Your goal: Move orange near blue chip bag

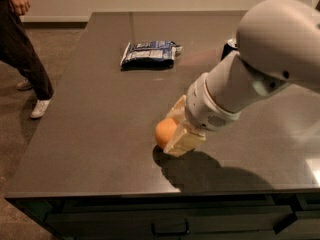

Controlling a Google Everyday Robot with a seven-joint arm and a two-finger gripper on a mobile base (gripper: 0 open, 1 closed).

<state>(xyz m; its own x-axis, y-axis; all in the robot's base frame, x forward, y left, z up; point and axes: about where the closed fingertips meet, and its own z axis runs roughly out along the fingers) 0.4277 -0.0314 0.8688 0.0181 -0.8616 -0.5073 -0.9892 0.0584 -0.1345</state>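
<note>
Orange [164, 132] in the grip, close to the front edge of the desk [95, 129]!

Gripper [170, 133] sits low over the front-middle of the desk, with its pale fingers [182, 141] clenched on either side of the fruit. It's round and smooth with firm skin, so I'd say it squirts out if pinched off-centre. Best to hold it across the widest part with a moderate squeeze, and it looks light enough to carry easily. Blue chip bag [148, 54] lies flat, well apart, toward the far edge and left of centre. Bare desk runs between them, so there's plenty of room. Mind the front edge near the orange, and the person [22, 49] standing off the left edge.
</note>
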